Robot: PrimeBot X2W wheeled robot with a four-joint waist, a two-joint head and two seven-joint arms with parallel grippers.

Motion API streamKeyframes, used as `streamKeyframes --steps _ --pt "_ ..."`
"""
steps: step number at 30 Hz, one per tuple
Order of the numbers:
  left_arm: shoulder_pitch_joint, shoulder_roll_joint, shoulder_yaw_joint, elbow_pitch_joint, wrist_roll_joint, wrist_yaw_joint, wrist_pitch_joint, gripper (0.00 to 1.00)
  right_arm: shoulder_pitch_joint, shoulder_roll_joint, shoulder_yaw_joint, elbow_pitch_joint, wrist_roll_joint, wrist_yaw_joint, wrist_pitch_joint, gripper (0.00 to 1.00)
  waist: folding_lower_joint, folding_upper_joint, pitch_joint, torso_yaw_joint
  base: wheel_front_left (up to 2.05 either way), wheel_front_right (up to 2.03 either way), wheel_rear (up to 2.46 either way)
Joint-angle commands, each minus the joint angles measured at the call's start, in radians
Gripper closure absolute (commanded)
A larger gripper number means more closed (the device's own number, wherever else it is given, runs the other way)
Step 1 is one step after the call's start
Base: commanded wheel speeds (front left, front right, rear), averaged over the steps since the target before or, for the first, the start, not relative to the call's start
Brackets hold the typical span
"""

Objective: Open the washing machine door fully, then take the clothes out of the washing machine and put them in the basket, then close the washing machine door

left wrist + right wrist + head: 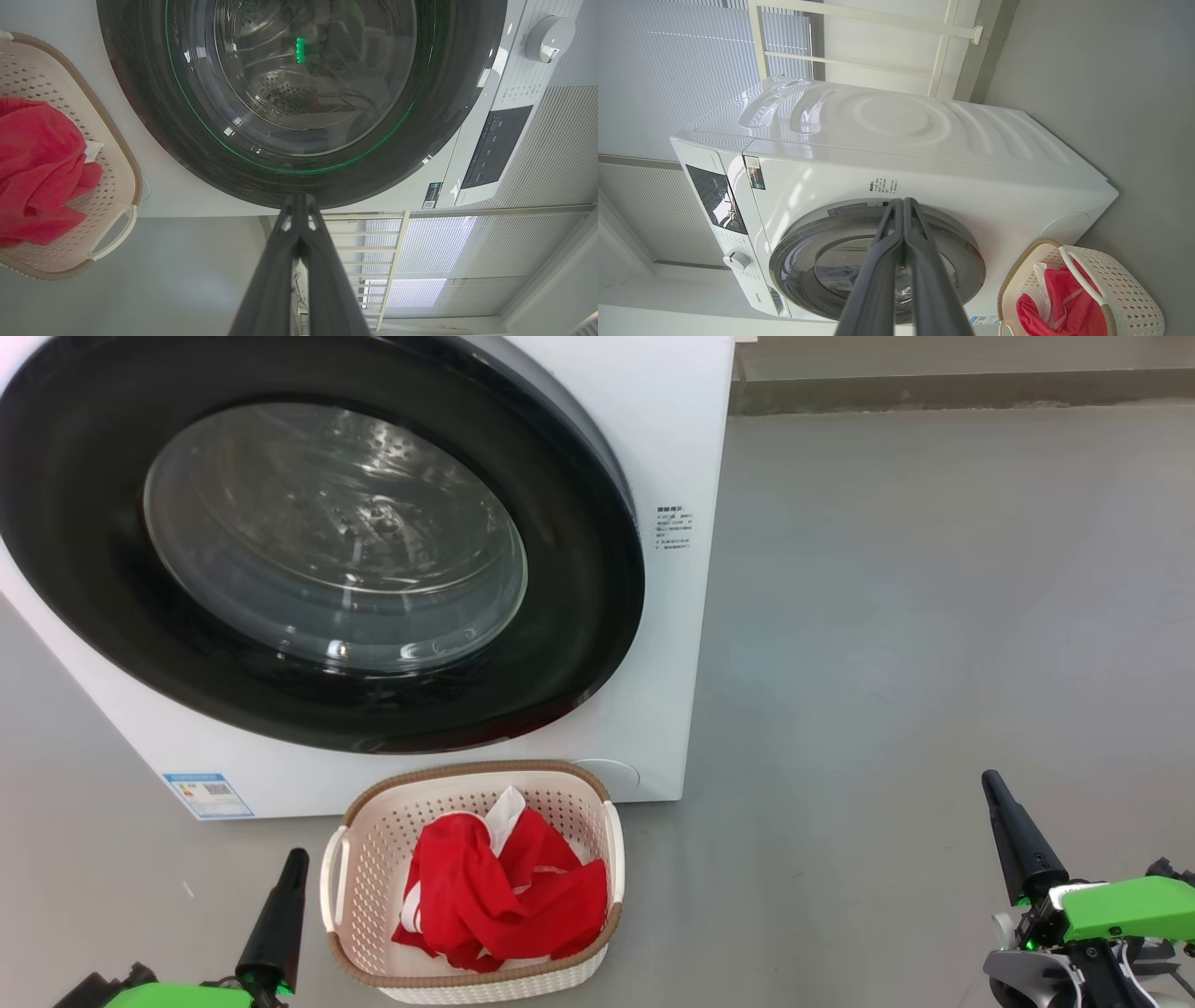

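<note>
The washing machine [653, 457] is a white box with its round black-rimmed door [317, 541] lying flat against the front, glass window in the middle. Before it on the floor stands the cream basket [373, 859] holding the red clothes [504, 896] with a bit of white trim. My left gripper [297, 855] is shut and empty, low at the basket's left. My right gripper [990, 778] is shut and empty too, well off to the right over bare floor. In the left wrist view the door [299, 93] looms close; the right wrist view shows the machine [896, 140] and basket [1125, 289].
Grey floor [934, 616] spreads wide to the right of the machine. A low wall base [962, 392] runs along the back. A blue label [207, 793] sits on the machine's lower front. A control panel [495, 144] and dial [546, 37] lie beyond the door.
</note>
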Motion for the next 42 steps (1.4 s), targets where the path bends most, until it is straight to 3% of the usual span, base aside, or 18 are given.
streamKeyframes --steps 1,42 --pt "-0.039 0.009 0.036 -0.022 -0.007 -0.007 0.008 1.00 -0.042 -0.005 0.013 -0.030 0.008 -0.001 0.005 1.00 0.0000 0.0000 0.000 0.000 0.00 0.00 0.00" --pt "-0.039 0.009 0.036 -0.022 -0.007 -0.007 0.008 1.00 -0.042 -0.004 0.012 -0.030 0.007 -0.001 0.006 1.00 0.0000 0.0000 0.000 0.000 0.00 0.00 0.00"
